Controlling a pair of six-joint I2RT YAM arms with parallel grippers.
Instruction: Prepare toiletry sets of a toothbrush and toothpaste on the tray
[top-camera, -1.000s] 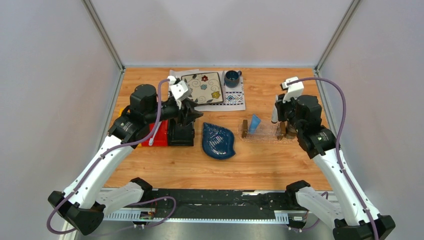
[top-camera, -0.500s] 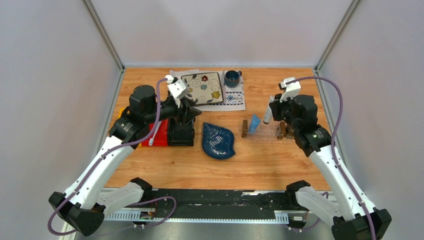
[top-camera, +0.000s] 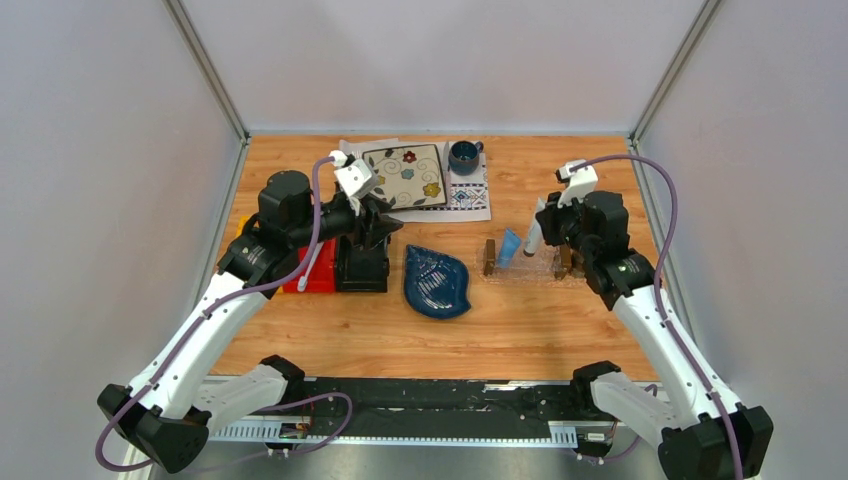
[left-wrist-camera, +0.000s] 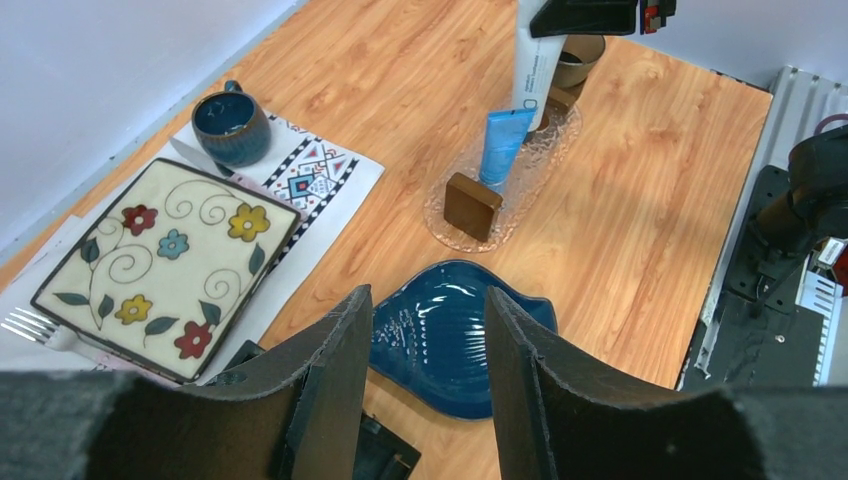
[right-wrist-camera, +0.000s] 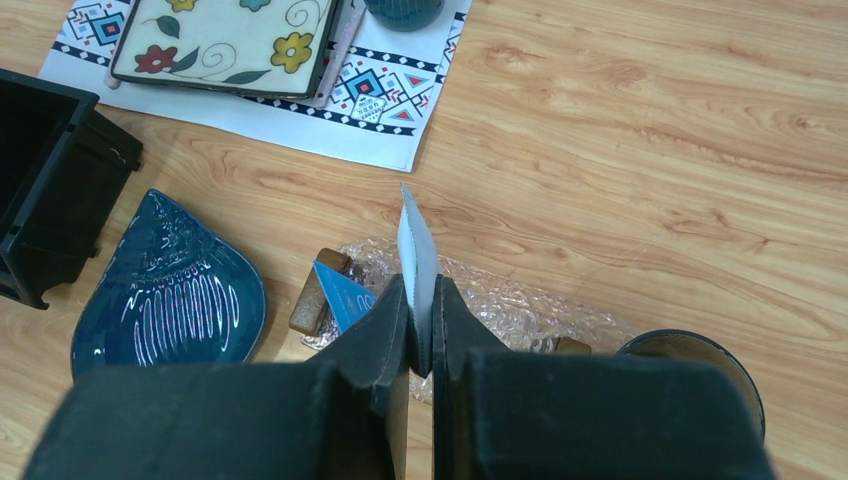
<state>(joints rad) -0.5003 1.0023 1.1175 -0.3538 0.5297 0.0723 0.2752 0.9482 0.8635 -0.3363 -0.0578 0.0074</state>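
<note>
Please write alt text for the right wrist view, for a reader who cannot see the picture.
The right pincer is shut on a white-grey toothpaste tube, held over the clear tray, where a light blue tube sits beside a brown end block. A dark blue leaf-shaped dish lies to the left on the wooden table.

No legible text or brand anywhere, only an unreadable small mark on the light blue tube (left-wrist-camera: 533, 80).
</note>
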